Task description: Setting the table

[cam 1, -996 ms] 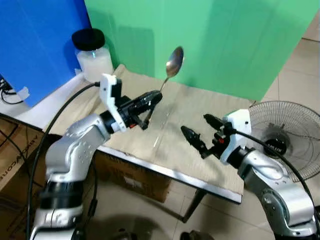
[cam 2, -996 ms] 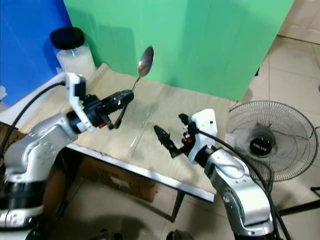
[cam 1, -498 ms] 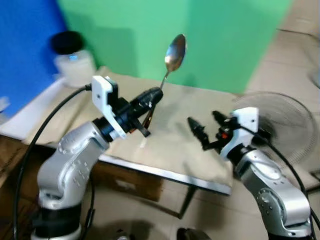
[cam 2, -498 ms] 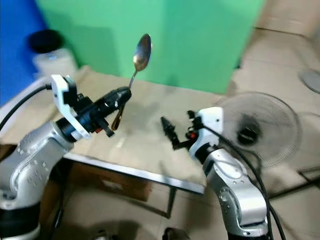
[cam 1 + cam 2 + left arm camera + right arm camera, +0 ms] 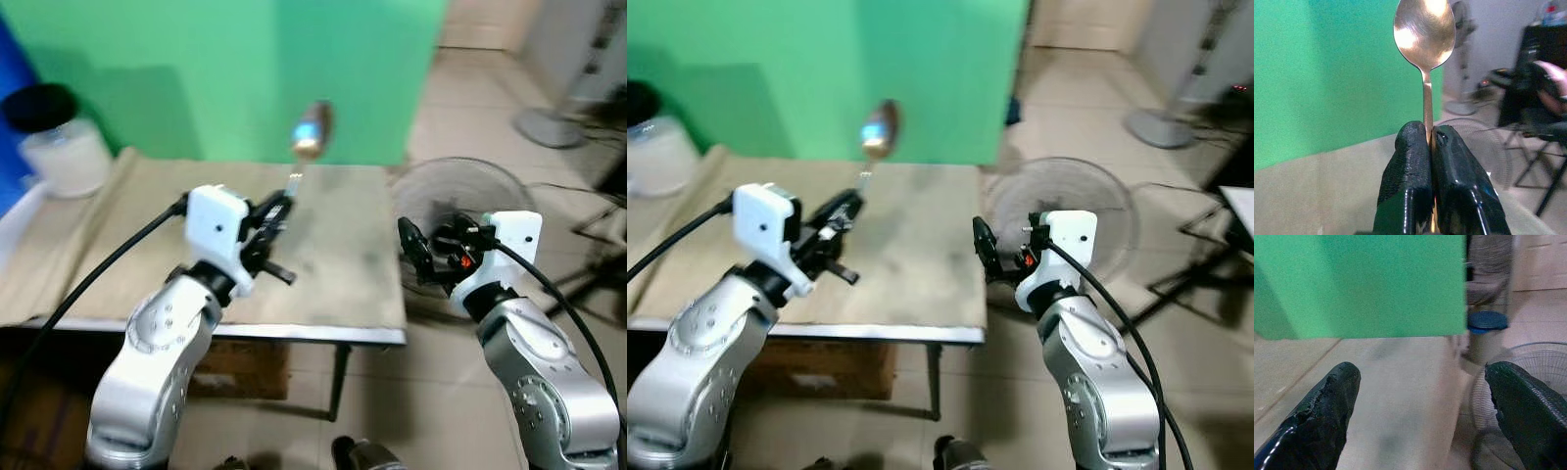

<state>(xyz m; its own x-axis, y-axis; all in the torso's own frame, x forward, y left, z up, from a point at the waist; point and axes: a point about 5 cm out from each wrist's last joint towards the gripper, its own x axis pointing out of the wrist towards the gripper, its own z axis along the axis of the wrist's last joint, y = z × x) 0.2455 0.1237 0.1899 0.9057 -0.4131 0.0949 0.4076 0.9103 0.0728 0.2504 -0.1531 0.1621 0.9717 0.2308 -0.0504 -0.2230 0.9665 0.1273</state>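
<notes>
Still clamping the upright spoon [image 5: 1424, 29], left claw [image 5: 1431, 142] hovers; right claw [image 5: 1425, 396] gapes.

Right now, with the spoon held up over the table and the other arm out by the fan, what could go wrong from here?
The left end effector pinches the spoon around the middle of its thin handle, bowl up, so it may pivot or slip in the grip as the arm moves. The right end effector, fingers open, hovers past the table's edge beside the floor fan and could knock its grille. The head views are blurred, so placement could be misjudged.
</notes>
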